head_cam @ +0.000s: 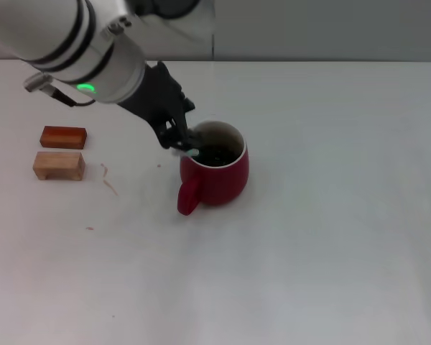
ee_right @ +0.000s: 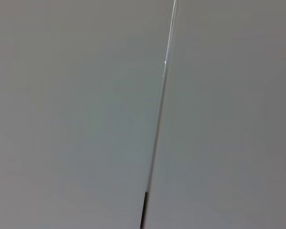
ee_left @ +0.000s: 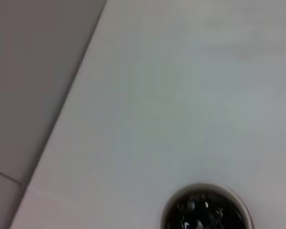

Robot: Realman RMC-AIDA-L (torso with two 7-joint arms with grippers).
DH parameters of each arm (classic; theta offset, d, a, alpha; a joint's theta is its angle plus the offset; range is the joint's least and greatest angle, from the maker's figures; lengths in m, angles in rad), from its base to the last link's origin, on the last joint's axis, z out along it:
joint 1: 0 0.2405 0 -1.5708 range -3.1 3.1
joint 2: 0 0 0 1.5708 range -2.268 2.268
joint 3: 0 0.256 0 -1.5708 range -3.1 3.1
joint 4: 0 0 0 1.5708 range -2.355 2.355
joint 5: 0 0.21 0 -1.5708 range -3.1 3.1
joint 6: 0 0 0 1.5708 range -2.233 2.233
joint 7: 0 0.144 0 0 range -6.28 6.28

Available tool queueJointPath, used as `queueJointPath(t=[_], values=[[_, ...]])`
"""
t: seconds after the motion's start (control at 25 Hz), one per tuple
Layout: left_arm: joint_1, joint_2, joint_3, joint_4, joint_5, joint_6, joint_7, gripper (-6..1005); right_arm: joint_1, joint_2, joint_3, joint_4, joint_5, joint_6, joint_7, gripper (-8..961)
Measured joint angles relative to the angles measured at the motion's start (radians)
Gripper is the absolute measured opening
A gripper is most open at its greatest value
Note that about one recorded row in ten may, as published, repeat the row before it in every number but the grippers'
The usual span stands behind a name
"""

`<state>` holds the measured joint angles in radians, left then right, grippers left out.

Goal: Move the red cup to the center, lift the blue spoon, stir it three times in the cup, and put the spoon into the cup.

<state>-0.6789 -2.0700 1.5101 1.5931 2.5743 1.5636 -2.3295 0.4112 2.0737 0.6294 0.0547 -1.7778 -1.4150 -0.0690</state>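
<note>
Dark red cup [head_cam: 215, 176] sits about mid-counter [head_cam: 330, 237], handle toward the near side. The left arm slants down from the far left, its black left tool [head_cam: 179, 140] right at the cup's left rim — letting go of the blue spoon [head_cam: 189, 151], whose pale handle pokes out over the rim while the bowl end dips inside. Two small wooden blocks [head_cam: 60, 151] sit far left. Right arm isn't in sight.

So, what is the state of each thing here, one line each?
Cup: upright on the table, handle toward the robot.
Spoon: at the cup's rim, tip inside.
Left gripper: letting go of the spoon, over the rim.
Two blocks: lying side by side, apart from the cup.
</note>
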Motion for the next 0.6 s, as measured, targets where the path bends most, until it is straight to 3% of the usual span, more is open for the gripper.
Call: queueJointPath(t=[0.16,0.28,0.4,0.44,0.48,0.52,0.6], values=[[0.02,0.005,-0.18,0.048,-0.16,-0.005,0.01,486,-0.002,-0.002,0.009,-0.003,0.0,0.001,0.0,760],[0.052,0.006,-0.402,0.018,-0.394,-0.039,0.078,489,-0.003,-0.001,0.018,-0.005,0.0,0.001,0.0,760],[0.078,0.01,-0.587,-0.07,-0.613,-0.058,0.168,490,-0.004,-0.001,0.029,-0.007,0.0,0.001,0.0,760],[0.092,0.012,-0.724,-0.173,-0.75,-0.062,0.232,490,-0.005,-0.001,0.034,-0.008,0.0,0.001,0.0,760],[0.094,0.013,-0.78,-0.22,-0.795,-0.064,0.258,489,-0.005,-0.002,0.039,-0.008,0.0,0.002,0.0,760],[0.094,0.013,-0.78,-0.22,-0.795,-0.064,0.258,489,-0.005,-0.002,0.045,-0.008,0.0,0.002,0.0,760],[0.1,0.014,-0.907,-0.338,-0.894,-0.069,0.331,488,-0.005,-0.002,0.06,-0.009,0.0,0.005,0.0,760]])
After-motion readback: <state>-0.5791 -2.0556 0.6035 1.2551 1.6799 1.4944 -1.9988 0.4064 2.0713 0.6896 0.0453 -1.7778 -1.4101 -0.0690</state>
